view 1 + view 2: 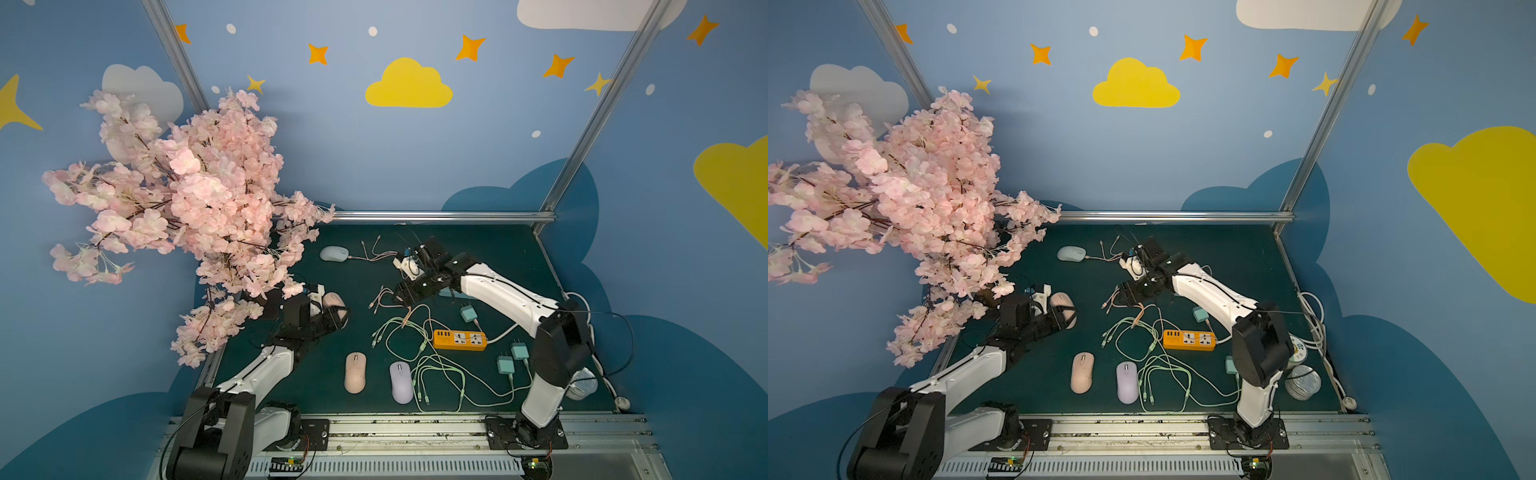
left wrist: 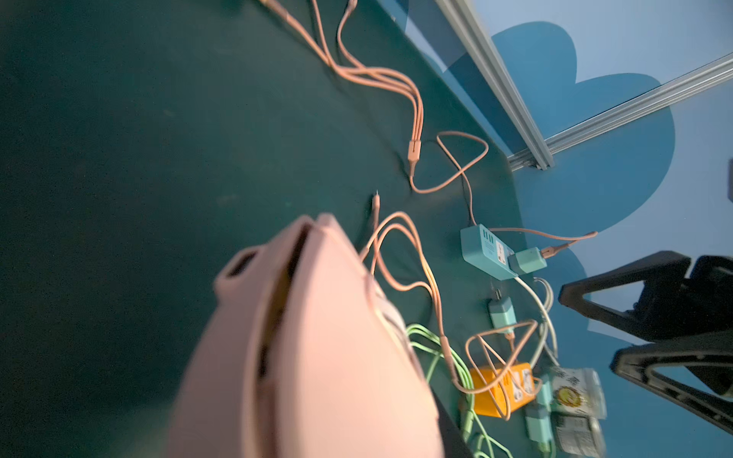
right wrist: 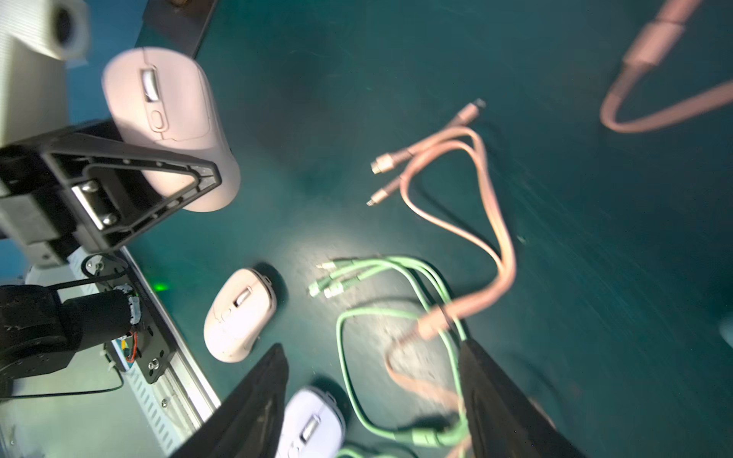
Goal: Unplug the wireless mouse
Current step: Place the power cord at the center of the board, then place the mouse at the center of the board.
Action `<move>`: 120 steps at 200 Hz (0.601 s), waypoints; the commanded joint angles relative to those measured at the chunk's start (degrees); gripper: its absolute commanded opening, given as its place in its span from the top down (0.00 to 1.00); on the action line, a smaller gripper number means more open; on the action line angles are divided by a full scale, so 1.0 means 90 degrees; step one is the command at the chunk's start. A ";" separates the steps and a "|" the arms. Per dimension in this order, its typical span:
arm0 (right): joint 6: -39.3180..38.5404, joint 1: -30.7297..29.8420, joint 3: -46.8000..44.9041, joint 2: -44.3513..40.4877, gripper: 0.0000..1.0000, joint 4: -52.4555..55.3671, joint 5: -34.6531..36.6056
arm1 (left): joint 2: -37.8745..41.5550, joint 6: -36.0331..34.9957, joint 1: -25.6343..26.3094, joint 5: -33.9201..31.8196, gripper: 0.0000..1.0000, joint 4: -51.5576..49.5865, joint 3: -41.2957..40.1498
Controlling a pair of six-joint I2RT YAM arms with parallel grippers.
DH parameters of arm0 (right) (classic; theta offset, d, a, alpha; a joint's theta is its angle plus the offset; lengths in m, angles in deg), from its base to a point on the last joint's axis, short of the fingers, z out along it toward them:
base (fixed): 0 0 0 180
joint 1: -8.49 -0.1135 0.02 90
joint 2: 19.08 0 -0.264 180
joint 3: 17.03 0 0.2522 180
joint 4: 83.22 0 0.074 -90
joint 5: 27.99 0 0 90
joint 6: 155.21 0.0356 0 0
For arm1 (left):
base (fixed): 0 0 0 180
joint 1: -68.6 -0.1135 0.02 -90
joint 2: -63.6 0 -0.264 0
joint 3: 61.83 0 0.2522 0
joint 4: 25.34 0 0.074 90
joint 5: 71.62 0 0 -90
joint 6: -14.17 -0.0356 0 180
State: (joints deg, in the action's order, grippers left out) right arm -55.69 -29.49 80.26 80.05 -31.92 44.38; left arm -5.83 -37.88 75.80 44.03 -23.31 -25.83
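My left gripper (image 1: 337, 311) is shut on the pink wireless mouse (image 1: 332, 301), at the mat's left beside the blossoms. The mouse (image 2: 317, 337) fills the left wrist view and hides most of the jaws there. In the right wrist view a black finger (image 3: 131, 174) lies across the mouse (image 3: 170, 119). The pink cable (image 1: 384, 297) lies loose on the mat, its plugs (image 3: 382, 162) apart from the mouse. My right gripper (image 3: 373, 345) stands open above this cable with nothing between its fingers; it also shows in a top view (image 1: 1124, 291).
A blue-grey mouse (image 1: 334, 252) with a pink lead sits at the back. A peach mouse (image 1: 355, 372) and a lavender mouse (image 1: 401, 381) lie near the front. Green cables (image 1: 415, 345), an orange power strip (image 1: 459, 340) and teal chargers (image 1: 505, 365) crowd the right.
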 commanded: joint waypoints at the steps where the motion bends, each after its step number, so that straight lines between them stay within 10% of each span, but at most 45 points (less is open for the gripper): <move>1: 0.0229 0.0681 -0.0417 -0.0996 0.30 -0.0358 0.0231 | -0.0573 0.0608 -0.0073 0.0889 0.72 0.0510 -0.0055; 77: 0.0624 0.2557 -0.1573 -0.1718 0.17 0.0111 0.1695 | -0.2137 0.1087 -0.0220 0.1101 0.57 0.1590 -0.0173; 94: 0.0623 0.2674 -0.1670 -0.1542 0.17 -0.0002 0.1624 | -0.2137 0.1122 -0.0282 0.0972 0.38 0.1403 -0.0178; 107: 0.0614 0.2687 -0.1683 -0.1451 0.17 -0.0029 0.1551 | -0.1950 0.1230 -0.0322 0.0617 0.03 0.1060 -0.0271; 120: 0.0597 0.2696 -0.1692 -0.1425 0.17 -0.0073 0.1571 | -0.1503 0.1378 -0.0386 0.0035 0.01 0.0560 -0.0472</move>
State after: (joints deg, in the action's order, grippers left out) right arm -50.81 -4.84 65.13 66.72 -32.19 58.26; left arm -22.58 -27.28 73.79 55.02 -9.35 -26.86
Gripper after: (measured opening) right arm 0.832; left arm 0.946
